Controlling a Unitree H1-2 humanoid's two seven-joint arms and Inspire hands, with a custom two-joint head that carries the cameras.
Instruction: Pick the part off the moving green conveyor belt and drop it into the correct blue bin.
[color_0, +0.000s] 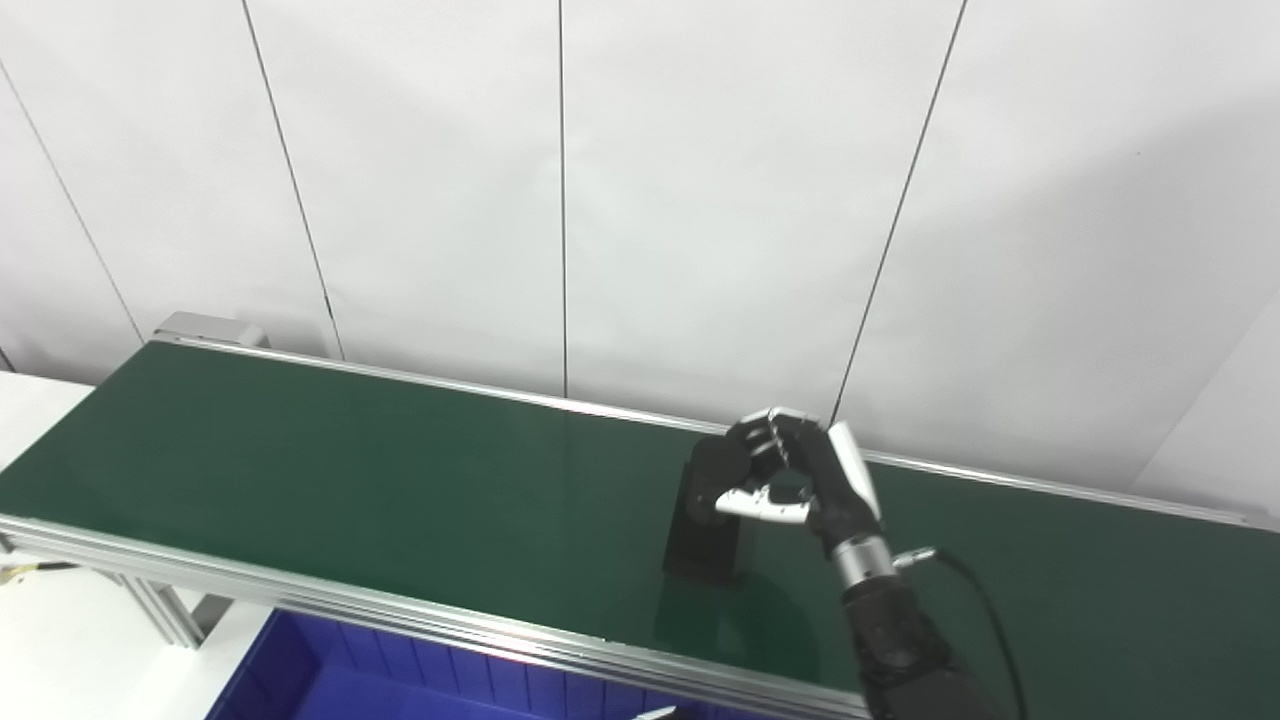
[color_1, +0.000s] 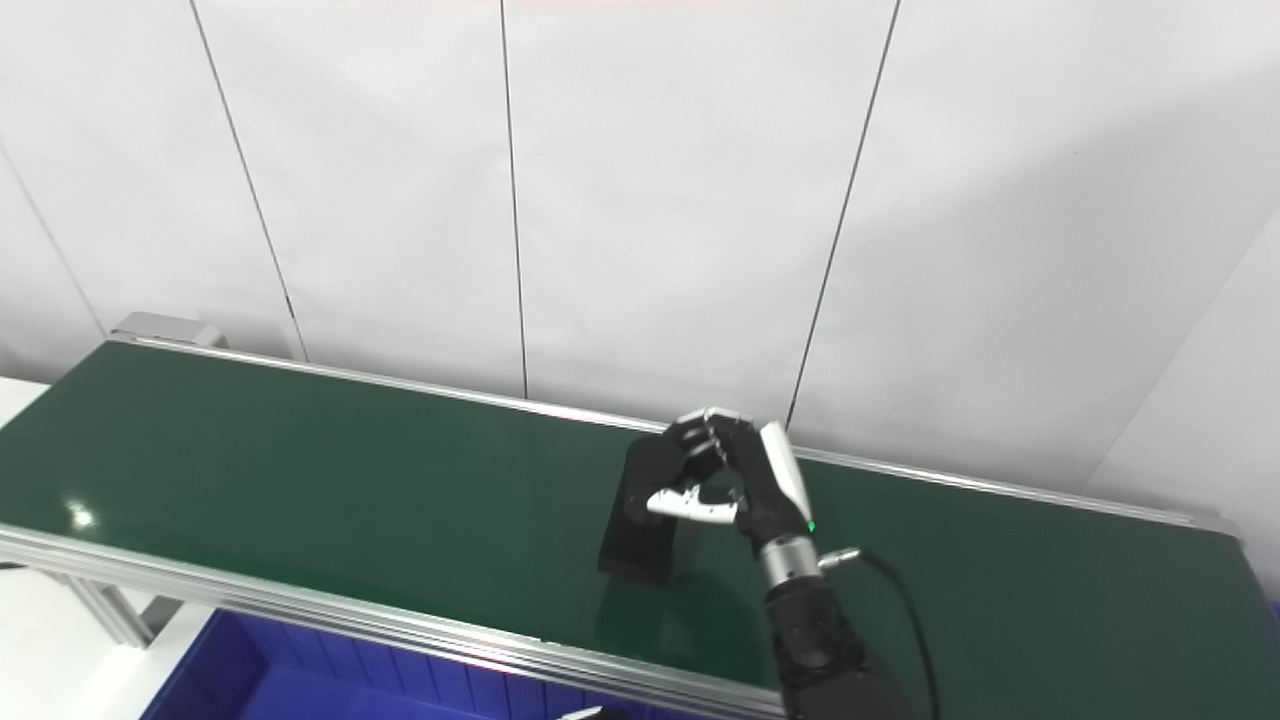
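One dark part (color_0: 712, 520) stands on the green conveyor belt (color_0: 400, 490), right of the belt's middle and about midway between its far rail and near rail. We see it as a black, slab-like piece whose long axis runs from the near rail toward the far wall, leaning a little to the right at its upper end; its lower end rests on the belt surface.

Our right hand (color_0: 790, 475) is directly at the part's upper end, reaching in from the right side, so the part lies just to the left of the palm and slightly nearer to us. The fingers (color_0: 770, 432) curl over the top of the part from the far side, and the pale thumb (color_0: 765, 507) crosses its near face. We judge the hand to be wrapped around the part (whether the squeeze is already firm, we cannot tell). The wrist points down toward the lower right, with a cable looping off beside it.

Only a small tip of our left hand is in sight at the bottom edge of either view, so the right hand is the only one placed to lift.

Below the near rail, a blue bin (color_0: 330, 670) sits to the lower left of the part, well apart from the hand.
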